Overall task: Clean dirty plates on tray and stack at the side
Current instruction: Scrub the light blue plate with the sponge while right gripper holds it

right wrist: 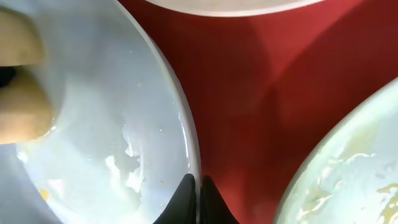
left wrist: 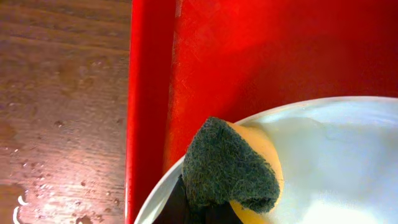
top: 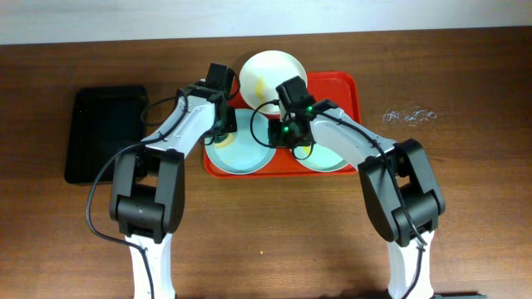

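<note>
The red-orange tray (top: pixel 347 85) holds three plates. A white plate (top: pixel 268 73) with a yellow smear leans at the tray's back. A mint plate (top: pixel 241 154) lies front left, and another mint plate (top: pixel 331 159) with smears lies front right. My left gripper (top: pixel 223 124) is shut on a green-and-yellow sponge (left wrist: pixel 227 165), which is pressed on the left mint plate (left wrist: pixel 336 155) near its rim. My right gripper (right wrist: pixel 199 186) is shut on that plate's right rim (right wrist: pixel 93 124). The smeared right plate (right wrist: pixel 348 180) lies beside it.
A black tray (top: pixel 104 133) sits on the wooden table at the left. Water droplets (top: pixel 407 116) lie on the table right of the red tray, and more (left wrist: pixel 56 180) lie left of it. The tray's raised rim (left wrist: pixel 146 93) runs beside the sponge.
</note>
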